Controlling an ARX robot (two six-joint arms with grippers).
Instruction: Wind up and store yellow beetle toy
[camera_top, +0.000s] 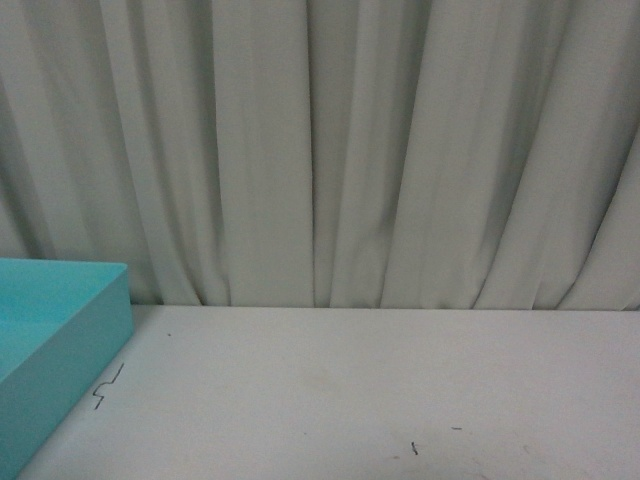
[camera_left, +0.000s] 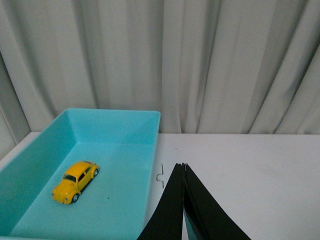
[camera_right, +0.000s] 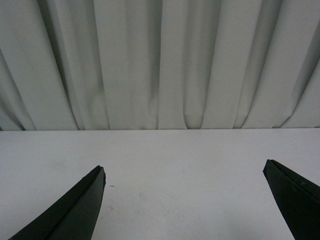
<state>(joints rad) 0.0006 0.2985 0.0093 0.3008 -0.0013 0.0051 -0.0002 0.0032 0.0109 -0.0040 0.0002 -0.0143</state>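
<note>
Now one yellow beetle toy (camera_left: 75, 181) occupies one turquoise tray (camera_left: 145, 190).

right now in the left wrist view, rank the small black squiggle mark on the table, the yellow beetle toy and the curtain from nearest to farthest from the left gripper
1. Squiggle mark: on the white table just beyond the left gripper, beside the bin wall.
2. Yellow beetle toy: off to the side, on the floor of the turquoise bin.
3. Curtain: behind the table's far edge.

Curtained (camera_top: 330, 150) lab tabletop (camera_top: 380, 390)
</note>
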